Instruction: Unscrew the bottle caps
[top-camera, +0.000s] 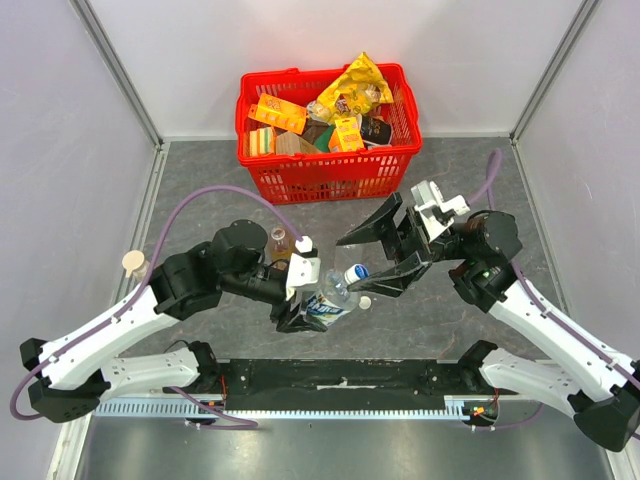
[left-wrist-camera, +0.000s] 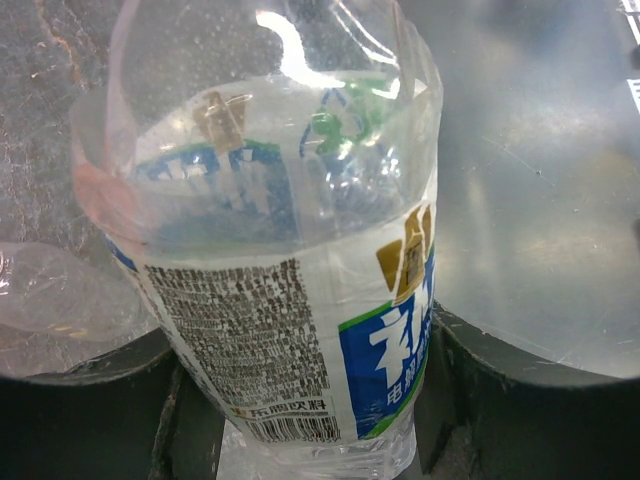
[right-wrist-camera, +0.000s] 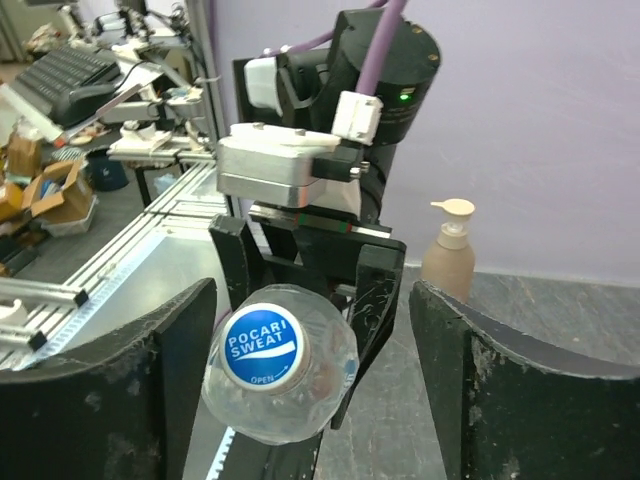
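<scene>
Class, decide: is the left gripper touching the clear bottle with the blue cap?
Touching. The left wrist view shows the left gripper clamping the bottle, its dark inner faces pressed against both sides.

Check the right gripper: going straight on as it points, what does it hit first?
Likely the blue cap of the bottle held by the left gripper; it sits just ahead between the right gripper's open fingers, left of centre. Depth is hard to judge.
</scene>
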